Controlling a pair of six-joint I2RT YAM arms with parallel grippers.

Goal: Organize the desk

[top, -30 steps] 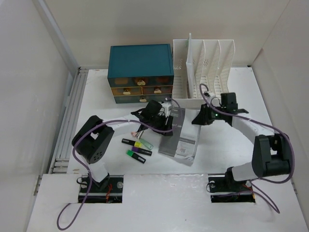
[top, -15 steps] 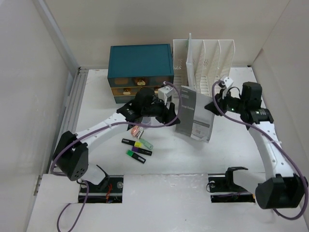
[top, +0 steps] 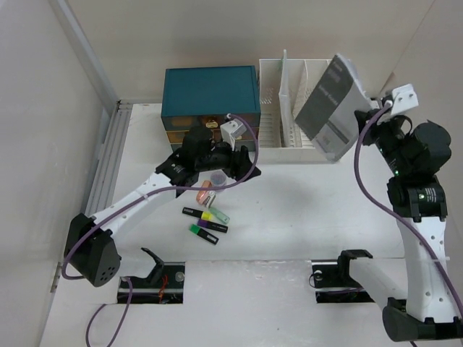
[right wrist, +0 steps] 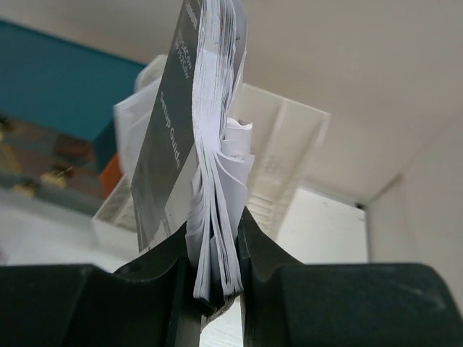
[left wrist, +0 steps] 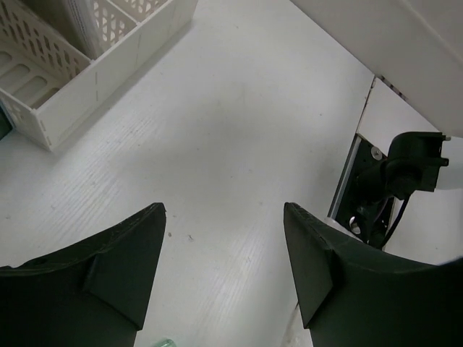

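**Booklet held over rack**
Right gripper (right wrist: 215,242) pinches a gray booklet (top: 327,108) by one edge, tilted above the white file rack (top: 278,101) near the far-right corner of the desk (top: 325,210), likely for slotting. Left gripper (left wrist: 224,253) is spread and empty, mid-desk toward the far edge.

Left arm (top: 137,195): stretched well above the desk and diagonally forward from its base; the left pincer (left wrist: 224,217) tilts downward, jaws wide apart, holding nothing. Right arm (top: 423,217): upright, wrist high; the right pincer (right wrist: 215,249) is clamped on a booklet (right wrist: 170,144).
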